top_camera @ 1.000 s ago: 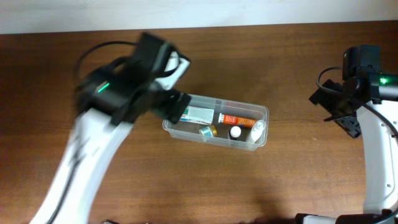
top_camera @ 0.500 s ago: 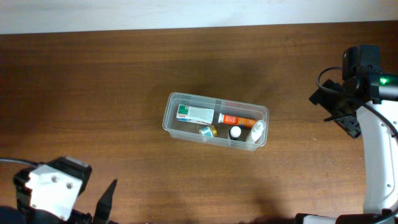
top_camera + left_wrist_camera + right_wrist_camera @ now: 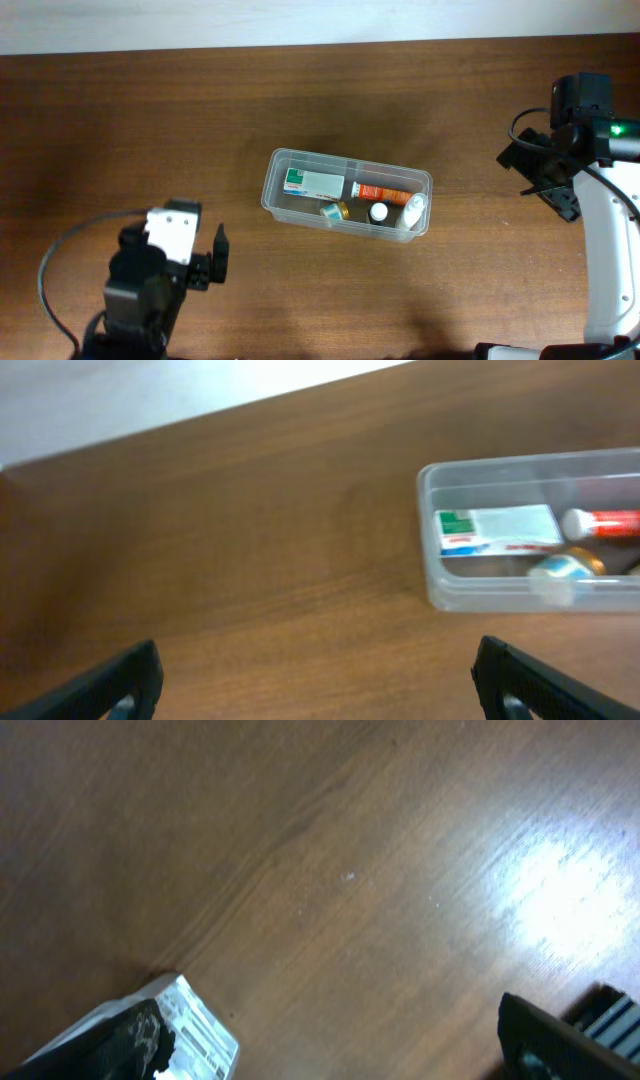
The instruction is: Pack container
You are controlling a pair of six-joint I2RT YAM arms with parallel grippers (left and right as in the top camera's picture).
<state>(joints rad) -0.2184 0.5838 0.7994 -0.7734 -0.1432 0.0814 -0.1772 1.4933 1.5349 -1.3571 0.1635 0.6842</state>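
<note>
The clear plastic container (image 3: 345, 160) stands mid-table. It holds a white-and-green carton (image 3: 312, 182), an orange-and-red tube (image 3: 383, 191), a small white-capped bottle (image 3: 378, 212), a white bottle (image 3: 413, 210) and a small blue-and-gold item (image 3: 333, 210). My left gripper (image 3: 215, 262) is open and empty, well off to the container's lower left. In the left wrist view the gripper (image 3: 320, 690) spans bare wood, with the container (image 3: 455, 592) ahead to the right. My right gripper (image 3: 542, 180) is open and empty far right of the container; its wrist view (image 3: 330, 1050) shows table and the container's end at the lower left.
The brown wooden table (image 3: 300, 90) runs to a pale wall strip at the back. A white label (image 3: 195, 1030) sits by the left finger in the right wrist view. A black cable (image 3: 60, 270) loops beside the left arm.
My left arm has left the container's left end, swung down to the bottom left, and now sits a little up and right of there. The right arm has not moved.
</note>
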